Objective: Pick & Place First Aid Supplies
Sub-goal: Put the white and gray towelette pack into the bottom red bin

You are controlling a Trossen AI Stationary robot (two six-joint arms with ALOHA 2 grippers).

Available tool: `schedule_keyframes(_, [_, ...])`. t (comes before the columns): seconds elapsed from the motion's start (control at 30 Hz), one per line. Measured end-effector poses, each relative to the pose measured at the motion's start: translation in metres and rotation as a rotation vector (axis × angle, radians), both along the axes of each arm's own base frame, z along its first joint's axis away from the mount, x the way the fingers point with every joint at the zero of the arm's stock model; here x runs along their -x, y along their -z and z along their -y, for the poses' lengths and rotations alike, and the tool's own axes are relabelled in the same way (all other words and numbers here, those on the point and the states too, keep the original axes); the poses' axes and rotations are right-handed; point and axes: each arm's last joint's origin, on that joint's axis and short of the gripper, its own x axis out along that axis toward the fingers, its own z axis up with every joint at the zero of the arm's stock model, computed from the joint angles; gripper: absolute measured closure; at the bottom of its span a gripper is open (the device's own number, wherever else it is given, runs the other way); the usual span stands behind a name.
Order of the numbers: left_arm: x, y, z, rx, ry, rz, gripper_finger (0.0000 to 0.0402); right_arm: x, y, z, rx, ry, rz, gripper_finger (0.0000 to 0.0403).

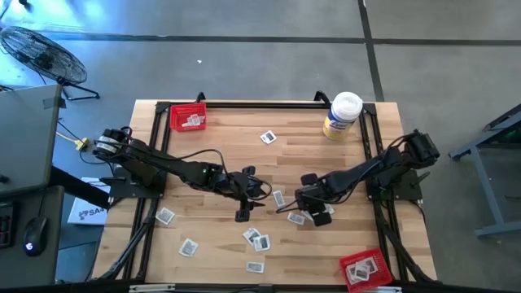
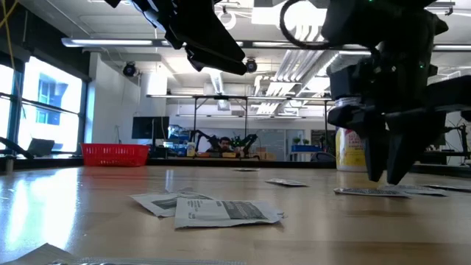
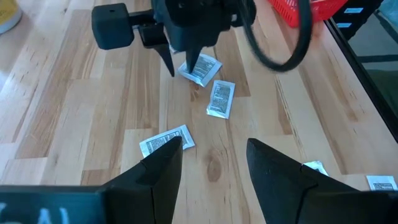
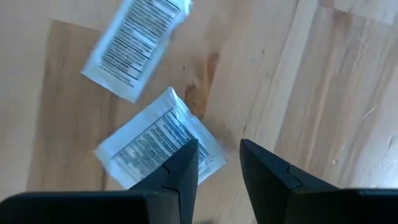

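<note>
Your counter (image 1: 220, 142) carried a yellow-labelled tub (image 1: 343, 115) at its far right corner. A fan (image 1: 42, 52) stood on the floor, and a mouse (image 1: 32, 236) lay beside it.

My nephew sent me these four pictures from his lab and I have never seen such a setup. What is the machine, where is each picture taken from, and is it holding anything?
It is a robot with two dark arms at a wooden table. One picture looks straight down, one looks level across the tabletop, and two come from cameras on the wrists. Small white packets lie scattered about; two red trays in opposite corners hold a few, and a white-lidded tub stands at the far edge. The right end effector is open, low over a packet, holding nothing yet. The left end effector is open and empty near the table's middle.
</note>
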Motion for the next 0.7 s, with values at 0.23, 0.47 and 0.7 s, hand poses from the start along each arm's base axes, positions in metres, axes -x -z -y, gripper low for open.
schedule_keyframes(0.23, [0.000, 0.000, 0.000, 0.000, 0.000, 0.000, 0.0223, -0.003, 0.011, 0.001, 0.008, -0.017, -0.044, 0.0299])
schedule_keyframes(0.47, [0.000, 0.000, 0.000, 0.000, 0.000, 0.000, 0.0223, -0.002, 0.017, 0.001, 0.019, -0.013, -0.085, 0.0369])
schedule_keyframes(0.7, [0.000, 0.000, 0.000, 0.000, 0.000, 0.000, 0.0223, -0.001, 0.017, 0.002, 0.039, 0.025, -0.084, 0.0396])
